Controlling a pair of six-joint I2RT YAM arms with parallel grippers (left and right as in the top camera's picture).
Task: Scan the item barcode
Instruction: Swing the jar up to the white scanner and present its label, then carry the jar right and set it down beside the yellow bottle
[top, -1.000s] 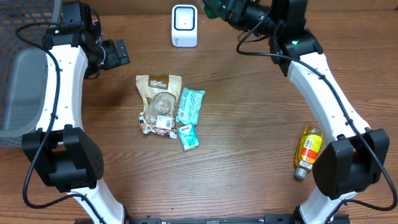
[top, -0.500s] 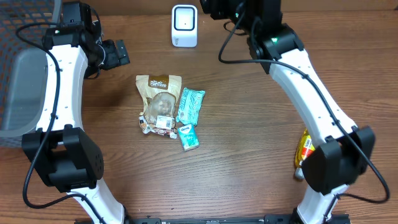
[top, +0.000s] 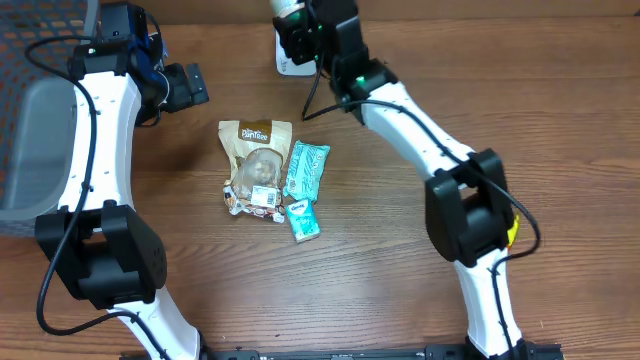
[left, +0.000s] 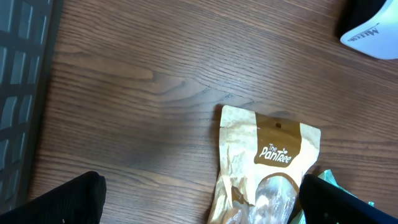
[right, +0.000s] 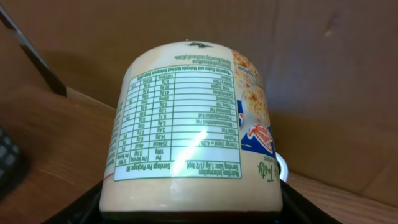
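My right gripper (top: 300, 30) is shut on a cream-coloured jar (right: 196, 130), gripping it by its lid end. The jar's nutrition label faces the right wrist camera, and no barcode shows there. From overhead, only a small part of the jar (top: 288, 8) shows at the top edge. It is held just above the white scanner (top: 284, 66), which the gripper mostly hides. My left gripper (top: 186, 88) stands open above the table at the upper left, with nothing between its fingers (left: 65, 200).
A tan Pantree pouch (top: 256, 160), a teal packet (top: 306, 168) and a smaller teal packet (top: 303, 220) lie mid-table. A yellow bottle (top: 512, 230) peeks out behind the right arm. A grey bin (top: 28, 150) sits at the left edge.
My right arm has swung left along the far edge with the jar, from the top right to over the scanner. The left arm has not moved.
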